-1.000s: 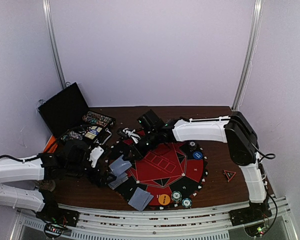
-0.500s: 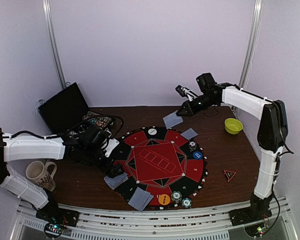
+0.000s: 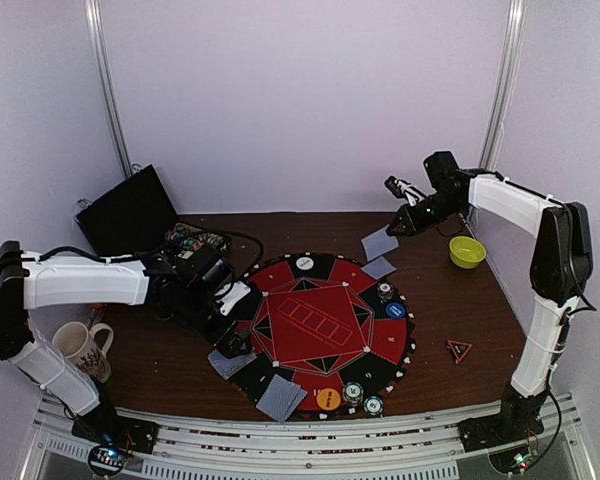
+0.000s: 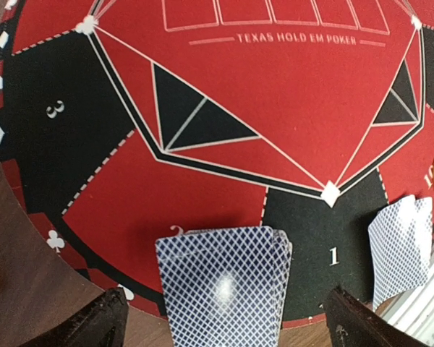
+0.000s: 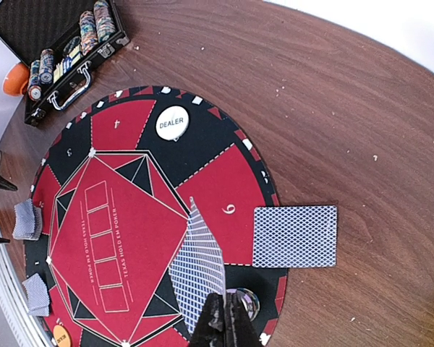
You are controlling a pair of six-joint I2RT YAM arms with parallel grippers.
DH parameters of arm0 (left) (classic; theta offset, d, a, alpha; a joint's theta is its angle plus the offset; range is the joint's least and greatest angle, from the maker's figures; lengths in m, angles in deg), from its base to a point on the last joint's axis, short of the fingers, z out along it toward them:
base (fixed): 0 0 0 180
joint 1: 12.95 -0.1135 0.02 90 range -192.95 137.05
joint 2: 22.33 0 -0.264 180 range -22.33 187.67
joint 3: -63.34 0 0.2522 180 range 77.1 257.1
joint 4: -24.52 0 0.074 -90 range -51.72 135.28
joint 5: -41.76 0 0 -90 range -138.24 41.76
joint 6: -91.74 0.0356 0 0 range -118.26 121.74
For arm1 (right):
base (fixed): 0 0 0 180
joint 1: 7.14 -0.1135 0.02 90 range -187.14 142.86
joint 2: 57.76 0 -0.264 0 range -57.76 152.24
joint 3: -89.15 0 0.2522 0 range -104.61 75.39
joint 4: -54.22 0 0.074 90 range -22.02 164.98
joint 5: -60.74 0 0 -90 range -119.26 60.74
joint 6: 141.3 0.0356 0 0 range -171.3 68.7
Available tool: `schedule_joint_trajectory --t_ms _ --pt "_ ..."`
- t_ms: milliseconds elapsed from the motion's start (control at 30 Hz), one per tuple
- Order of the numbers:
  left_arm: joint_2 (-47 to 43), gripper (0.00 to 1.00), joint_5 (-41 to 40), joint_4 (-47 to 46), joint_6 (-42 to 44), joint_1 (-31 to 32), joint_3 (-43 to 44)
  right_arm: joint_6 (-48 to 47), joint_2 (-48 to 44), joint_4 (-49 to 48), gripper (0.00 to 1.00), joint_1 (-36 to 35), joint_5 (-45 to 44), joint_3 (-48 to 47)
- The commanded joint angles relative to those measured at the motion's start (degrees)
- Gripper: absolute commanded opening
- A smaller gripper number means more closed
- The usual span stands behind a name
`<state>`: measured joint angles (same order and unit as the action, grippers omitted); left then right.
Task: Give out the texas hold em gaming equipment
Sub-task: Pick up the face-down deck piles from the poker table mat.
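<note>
- My right wrist view shows the right claw (image 5: pixel 221 318) clamped on a card (image 5: pixel 197 271); the top view places it near the poker mat's (image 3: pixel 310 330) far edge.
- My left wrist view shows the left claw (image 4: pixel 228 325) spread over a card stack (image 4: pixel 224 293) at the mat's edge.

Dark brown wooden table (image 3: pixel 450 310). Round red-and-black poker mat (image 3: pixel 310 330) flat at centre. Open black chip case (image 3: pixel 130 215) at far left. White mug (image 3: pixel 78 347) at near left, well apart from mat. Yellow bowl (image 3: pixel 467 251) at far right. Small red triangle (image 3: pixel 458 348) right of mat. One blue-backed playing card (image 3: pixel 379 267) straddles mat's far rim; card pile (image 3: pixel 230 362) overhangs near-left rim onto wood.
</note>
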<state>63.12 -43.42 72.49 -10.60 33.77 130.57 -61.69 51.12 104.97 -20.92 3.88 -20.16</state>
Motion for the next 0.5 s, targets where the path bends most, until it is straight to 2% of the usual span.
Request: schedule_joint_trajectory --t_ms 0,467 --pt "2.2 0.98 -2.6 1.5 -0.6 0.7 1.9 -0.8 -1.2 0.2 0.0 1.3 -0.4 0.9" --pt "4.2 0.98 -2.2 0.2 -1.2 1.5 0.0 -1.1 -3.0 -1.7 0.0 1.6 1.0 5.0"
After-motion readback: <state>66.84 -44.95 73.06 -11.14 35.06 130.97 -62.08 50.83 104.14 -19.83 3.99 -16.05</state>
